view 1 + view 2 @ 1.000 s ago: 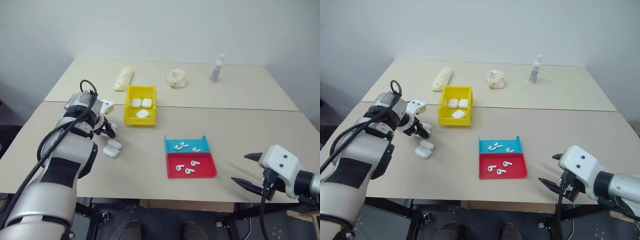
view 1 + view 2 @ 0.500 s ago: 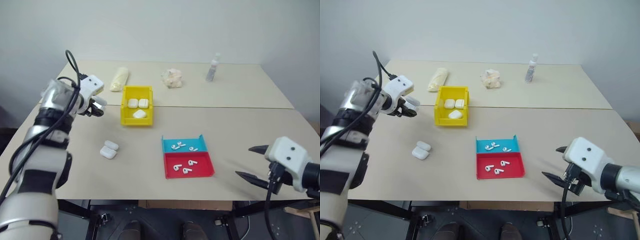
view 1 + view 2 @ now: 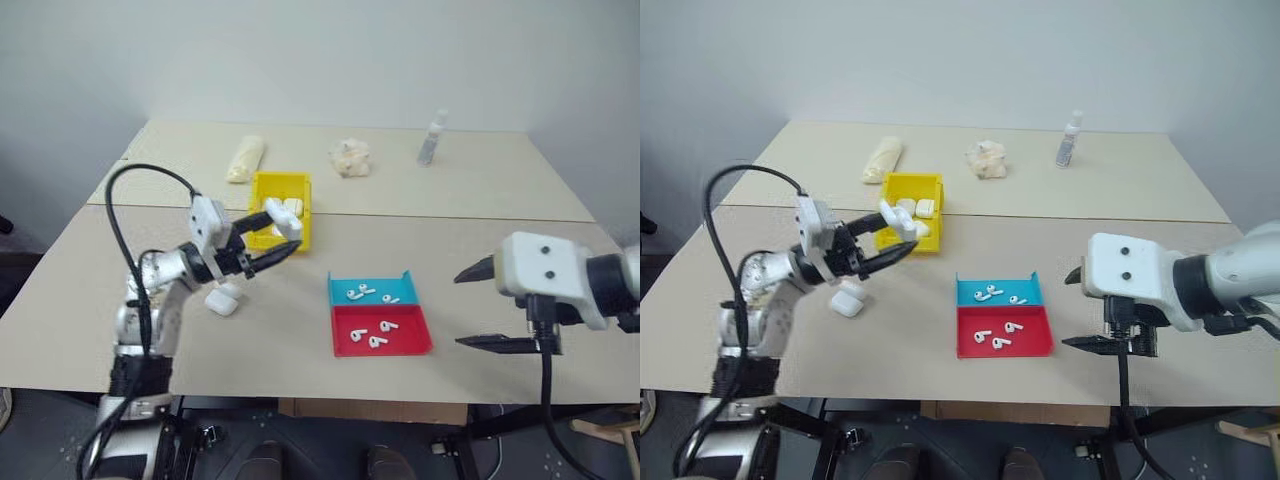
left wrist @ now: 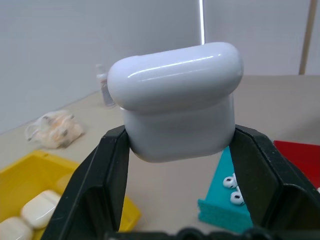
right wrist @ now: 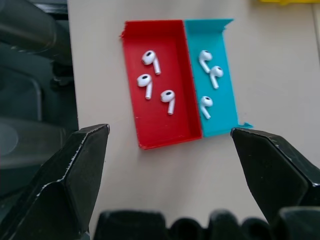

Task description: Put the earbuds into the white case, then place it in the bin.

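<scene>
A: What's moved?
B: The left gripper [image 3: 283,240] has lifted a small glossy white plastic case [image 4: 176,102], clamped between its jaws, lid open.
A: And the right gripper [image 3: 478,306]?
B: Raised, jaws wide, empty; tiny white earbuds [image 5: 152,81] lie near them, unloaded.

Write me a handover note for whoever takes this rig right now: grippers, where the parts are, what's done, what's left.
Left gripper: shut on a white case, lid open, held up in the air between the yellow bin and the trays.
Right gripper: open, holding nothing, hovering to the right of the red tray and blue tray.
Earbuds: three in the red tray, three in the blue.
Cases: some already in the bin; one more on the table below the left arm.
Done: case picked up.
Left: load earbuds, close it, place it in the bin.
</scene>
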You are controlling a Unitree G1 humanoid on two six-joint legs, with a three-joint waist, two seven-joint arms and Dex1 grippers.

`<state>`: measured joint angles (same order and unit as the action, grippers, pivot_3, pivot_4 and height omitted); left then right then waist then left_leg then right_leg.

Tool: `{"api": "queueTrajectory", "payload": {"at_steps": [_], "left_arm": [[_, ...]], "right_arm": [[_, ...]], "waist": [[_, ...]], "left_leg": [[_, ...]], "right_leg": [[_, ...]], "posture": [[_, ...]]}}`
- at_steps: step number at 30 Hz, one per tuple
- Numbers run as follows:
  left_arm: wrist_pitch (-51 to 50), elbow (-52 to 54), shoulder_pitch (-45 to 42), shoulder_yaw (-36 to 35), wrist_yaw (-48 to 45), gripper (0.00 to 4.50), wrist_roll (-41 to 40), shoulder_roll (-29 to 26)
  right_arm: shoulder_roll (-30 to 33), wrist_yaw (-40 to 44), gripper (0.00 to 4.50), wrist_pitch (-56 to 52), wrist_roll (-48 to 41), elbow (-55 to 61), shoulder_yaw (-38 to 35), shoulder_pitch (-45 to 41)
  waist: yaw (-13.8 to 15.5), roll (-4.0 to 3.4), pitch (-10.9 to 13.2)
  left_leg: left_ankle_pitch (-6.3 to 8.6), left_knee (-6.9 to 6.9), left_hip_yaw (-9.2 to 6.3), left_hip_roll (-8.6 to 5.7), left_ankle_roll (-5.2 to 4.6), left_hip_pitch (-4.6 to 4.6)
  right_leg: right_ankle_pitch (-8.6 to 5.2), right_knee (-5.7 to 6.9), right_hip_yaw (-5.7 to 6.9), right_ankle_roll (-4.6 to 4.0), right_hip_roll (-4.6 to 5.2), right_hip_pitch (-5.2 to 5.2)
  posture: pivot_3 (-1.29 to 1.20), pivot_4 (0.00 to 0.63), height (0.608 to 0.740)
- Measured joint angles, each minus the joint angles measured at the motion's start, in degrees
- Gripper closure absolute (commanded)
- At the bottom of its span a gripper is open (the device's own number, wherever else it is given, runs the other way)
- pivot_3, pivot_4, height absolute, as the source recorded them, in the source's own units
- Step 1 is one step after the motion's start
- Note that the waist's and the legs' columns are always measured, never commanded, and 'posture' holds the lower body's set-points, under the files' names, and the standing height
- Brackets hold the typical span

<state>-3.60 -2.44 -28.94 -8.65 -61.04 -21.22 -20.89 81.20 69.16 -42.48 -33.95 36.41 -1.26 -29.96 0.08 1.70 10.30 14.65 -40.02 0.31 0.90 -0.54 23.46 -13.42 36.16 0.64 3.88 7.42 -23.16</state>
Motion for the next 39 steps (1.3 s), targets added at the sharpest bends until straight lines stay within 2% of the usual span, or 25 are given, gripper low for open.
{"api": "queueTrajectory", "payload": {"at_steps": [3, 7, 11, 13, 16, 18, 23, 26, 39], "left_arm": [[5.1, 0.4, 3.4, 1.3, 1.4, 1.76, -0.8, 4.7], [10.8, -0.1, 6.2, 2.4, -0.9, 1.76, -2.0, 6.0], [16.0, -1.8, 7.3, 3.4, -6.0, 1.76, -3.6, 5.0], [18.8, -3.4, 7.3, 3.6, -9.0, 1.76, -3.8, 3.9], [21.9, -5.5, 7.3, 3.8, -12.1, 1.76, -3.9, 2.6], [22.6, -5.6, 7.3, 3.9, -12.7, 1.76, -4.5, 2.5], [24.7, -5.8, 7.3, 5.3, -13.3, 1.76, -4.8, 2.7], [24.8, -5.8, 7.5, 6.1, -12.6, 1.76, -4.8, 3.0], [24.9, -5.8, 8.8, 7.6, -10.0, 1.76, -3.6, 2.5]], "right_arm": [[-6.2, 3.4, 0.00, -1.8, 3.7, -1.0, 11.7, -13.0], [-12.2, 5.7, 0.00, -5.1, 9.5, -2.7, 23.1, -20.1], [-17.8, 5.6, 0.00, -7.3, 15.5, -4.8, 31.5, -22.4], [-19.2, 5.6, 0.00, -8.4, 17.3, -5.2, 33.7, -23.0], [-21.1, 5.4, 0.58, -9.4, 19.5, -5.4, 35.2, -23.4], [-21.7, 5.4, 1.23, -9.4, 20.9, -5.3, 36.5, -23.3], [-25.3, 3.5, 1.23, -10.1, 25.1, -6.1, 40.0, -23.3], [-25.8, 3.1, 1.83, -10.2, 27.2, -6.8, 41.4, -23.3], [-30.4, 1.0, 1.83, -10.1, 35.3, -10.4, 46.7, -22.2]], "waist": [[-0.6, 0.01, 0.0], [-0.8, 0.00, 0.0], [-0.6, -0.03, 0.0], [-0.6, -0.03, 0.0], [-0.6, -0.04, 0.0], [-0.6, -0.04, 0.0], [-0.8, -0.05, 0.0], [-0.7, -0.05, 0.0], [-0.8, -0.06, 0.0]], "left_leg": [[0.00, 0.00, -0.05, 0.01, -0.01, 0.02], [0.00, -0.02, -0.06, 0.01, -0.01, 0.03], [0.00, 0.00, -0.08, 0.00, -0.01, 0.05], [0.00, 0.00, -0.06, -0.01, -0.01, 0.06], [0.00, 0.00, -0.07, -0.01, -0.01, 0.06], [0.00, 0.00, -0.08, 0.00, -0.01, 0.06], [0.00, 0.01, -0.08, 0.00, 0.00, 0.03], [0.00, 0.00, -0.08, -0.01, 0.00, 0.05], [0.00, 0.04, -0.09, -0.01, 0.00, 0.04]], "right_leg": [[0.00, 0.01, 0.04, 0.00, -0.01, -0.01], [0.00, 0.05, 0.05, -0.01, -0.01, -0.04], [0.00, 0.05, 0.07, -0.01, -0.01, -0.07], [0.01, 0.03, 0.06, -0.01, -0.01, -0.09], [0.00, 0.03, 0.08, -0.01, -0.01, -0.08], [0.01, 0.04, 0.08, -0.01, -0.01, -0.07], [0.00, 0.07, 0.08, -0.01, -0.01, -0.08], [0.00, 0.05, 0.08, -0.01, -0.01, -0.07], [0.00, 0.04, 0.08, -0.01, -0.02, -0.08]], "posture": [[0.00, 0.150, 0.740], [0.00, 0.150, 0.740], [0.00, 0.150, 0.740], [0.00, 0.150, 0.740], [0.00, 0.150, 0.740], [0.00, 0.150, 0.740], [0.00, 0.150, 0.740], [0.00, 0.150, 0.740], [0.00, 0.150, 0.740]]}}
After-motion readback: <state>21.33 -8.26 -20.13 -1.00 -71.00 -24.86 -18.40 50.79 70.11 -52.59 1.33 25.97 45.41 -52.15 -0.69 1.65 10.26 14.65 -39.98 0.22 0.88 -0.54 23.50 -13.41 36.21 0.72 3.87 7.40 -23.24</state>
